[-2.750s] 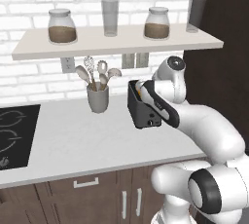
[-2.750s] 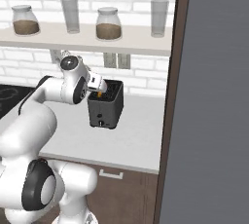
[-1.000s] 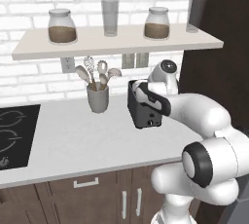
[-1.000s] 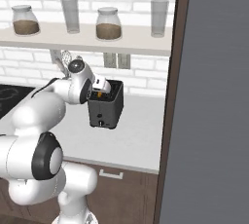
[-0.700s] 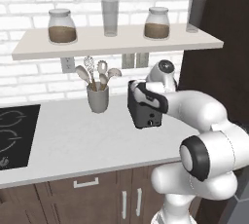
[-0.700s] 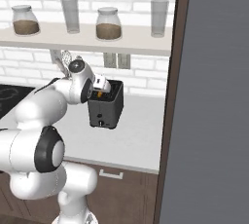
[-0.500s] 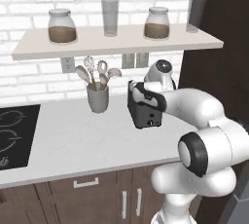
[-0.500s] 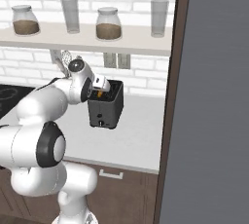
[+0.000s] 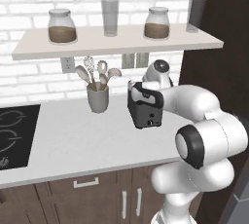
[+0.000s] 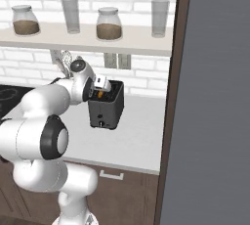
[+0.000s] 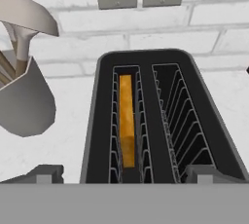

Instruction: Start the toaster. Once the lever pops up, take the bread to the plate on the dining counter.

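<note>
Left base view: the arm reaches forward over the white worktop (image 9: pixel 73 140), and its wrist covers the right side of the toaster (image 9: pixel 144 106). The grey utensil cup (image 9: pixel 98 99) stands well apart to the left of the toaster. Jars and glasses line the shelf (image 9: pixel 116 40) above, clear of the reach.

Right base view: the gripper (image 10: pixel 103 85) hangs just above the toaster's near-left top edge, angled down into it. A sliver of the bread (image 10: pixel 99 93) shows orange right beneath the hand. Wall outlets (image 10: pixel 117 60) sit behind, out of the way.

Hand view: the two finger tips (image 11: pixel 43 173) stand spread wide apart, one at each lower corner, with nothing between them, so the gripper is open and empty. The bread (image 11: pixel 127 121) sits low in the left slot, directly ahead and below, its thin edge up and its long axis running straight away from the hand. The right slot is bare wire. The slice lies about midway between the tips, so I judge that no sideways correction is needed before descending. The slot's wire guards either side look the likeliest snag.
</note>
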Robot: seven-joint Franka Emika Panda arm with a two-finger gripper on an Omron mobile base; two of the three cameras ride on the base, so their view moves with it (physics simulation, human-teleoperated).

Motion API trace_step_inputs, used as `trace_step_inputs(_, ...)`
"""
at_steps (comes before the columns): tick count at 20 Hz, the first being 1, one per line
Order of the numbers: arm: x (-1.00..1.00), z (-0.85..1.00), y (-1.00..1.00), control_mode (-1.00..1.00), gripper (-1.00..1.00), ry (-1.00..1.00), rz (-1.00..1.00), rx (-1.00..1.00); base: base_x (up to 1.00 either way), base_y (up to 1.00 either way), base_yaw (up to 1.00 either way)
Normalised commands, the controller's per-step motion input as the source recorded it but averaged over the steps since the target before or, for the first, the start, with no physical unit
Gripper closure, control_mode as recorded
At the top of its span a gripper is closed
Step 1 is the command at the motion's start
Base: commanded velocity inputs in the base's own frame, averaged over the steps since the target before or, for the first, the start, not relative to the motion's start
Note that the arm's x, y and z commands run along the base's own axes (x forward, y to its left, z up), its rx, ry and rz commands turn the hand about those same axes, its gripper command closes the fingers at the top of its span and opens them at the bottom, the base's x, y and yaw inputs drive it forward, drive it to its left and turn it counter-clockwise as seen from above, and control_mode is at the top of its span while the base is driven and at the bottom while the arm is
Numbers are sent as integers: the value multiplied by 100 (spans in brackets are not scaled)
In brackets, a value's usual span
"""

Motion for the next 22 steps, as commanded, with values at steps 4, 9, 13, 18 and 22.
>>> trace_step_inputs(4, 8, -15, 0, -100, -100, 0, 1, 0, 0, 0, 0)
trace_step_inputs(9, 2, -7, 0, -100, -100, 0, 0, 0, 0, 0, 0)
trace_step_inputs(13, 0, -1, 0, -100, -100, 0, 0, 0, 0, 0, 0)
trace_step_inputs(18, 0, -3, 0, -100, -100, 0, 0, 0, 0, 0, 0)
trace_step_inputs(22, 0, 0, 0, -100, -100, 0, 0, 0, 0, 0, 0)
